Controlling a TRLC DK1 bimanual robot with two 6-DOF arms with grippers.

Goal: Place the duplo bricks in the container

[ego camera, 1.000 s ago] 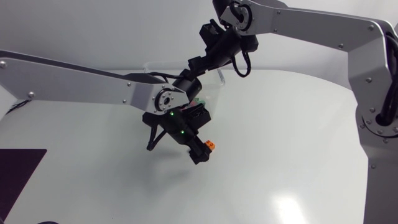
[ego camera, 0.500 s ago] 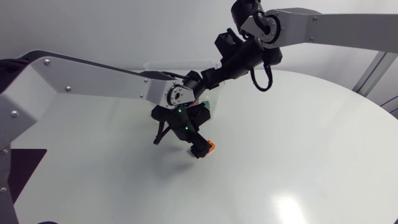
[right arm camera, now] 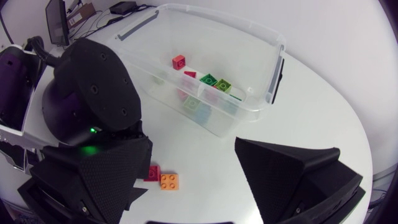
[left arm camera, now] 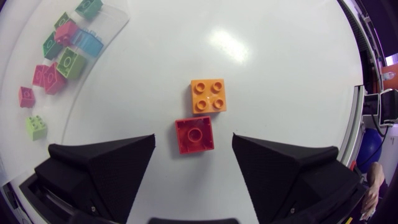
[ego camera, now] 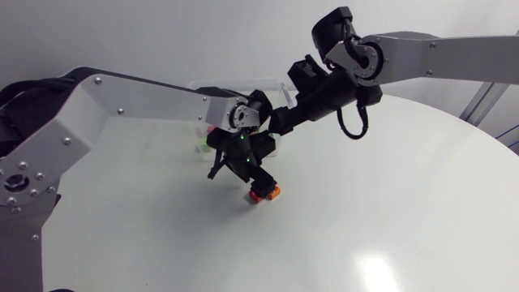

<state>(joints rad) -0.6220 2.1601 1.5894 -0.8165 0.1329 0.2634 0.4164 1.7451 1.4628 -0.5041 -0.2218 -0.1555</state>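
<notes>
A red brick (left arm camera: 194, 135) lies on the white table between the spread fingers of my left gripper (left arm camera: 194, 146), and neither finger touches it. An orange brick (left arm camera: 208, 95) lies just ahead of it, corner to corner. From the head view, my left gripper (ego camera: 253, 180) hangs right over the red brick (ego camera: 258, 196) and the orange brick (ego camera: 274, 191). The clear container (right arm camera: 273, 68) holds several red, green and blue bricks. My right gripper (right arm camera: 193, 149) is open and empty, above the table between the container and the two bricks (right arm camera: 161, 178).
My right gripper (ego camera: 280, 123) is close to my left arm's wrist (ego camera: 235, 115), which fills the space beside one right finger (right arm camera: 93, 93). The container's corner (left arm camera: 106, 25) and several bricks show beyond my left gripper. Bare table extends to the front and right.
My left gripper has shifted a little over the bricks, and the red one now shows beside the orange one. My right gripper has come down from the container toward my left wrist.
</notes>
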